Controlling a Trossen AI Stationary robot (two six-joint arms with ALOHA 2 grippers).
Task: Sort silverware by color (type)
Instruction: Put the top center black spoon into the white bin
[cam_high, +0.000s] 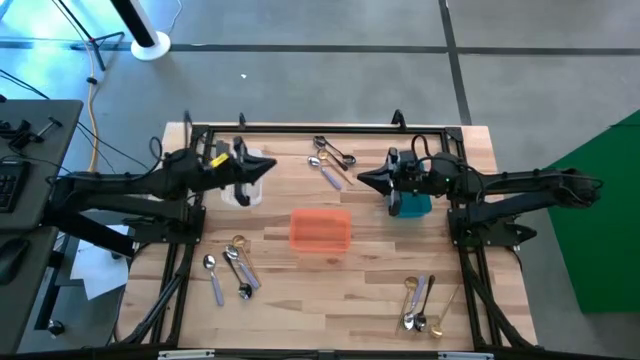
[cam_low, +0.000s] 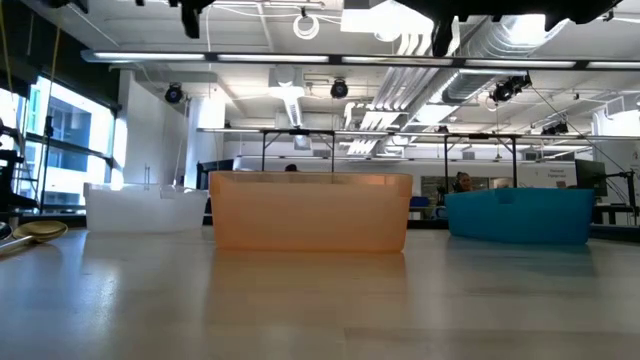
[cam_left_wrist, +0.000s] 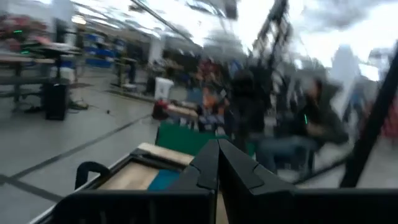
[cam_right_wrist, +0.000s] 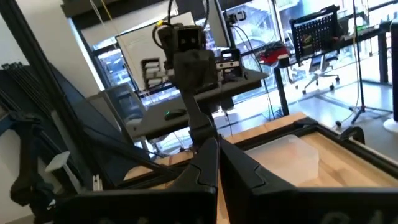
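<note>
While the spoons (cam_high: 232, 268) lie scattered, we hold both grippers (cam_high: 270, 166) (cam_high: 362, 181) closed, empty, well apart from them.

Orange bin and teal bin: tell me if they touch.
Apart. The high view shows bare table between the orange bin and the teal bin; the low view shows the gap too.

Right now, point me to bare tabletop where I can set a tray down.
Free: the near middle, between the left spoon cluster and the right spoon cluster, in front of the orange bin. Crowded: the far edge, with a third spoon cluster, the clear bin and the teal bin under both arms.
</note>
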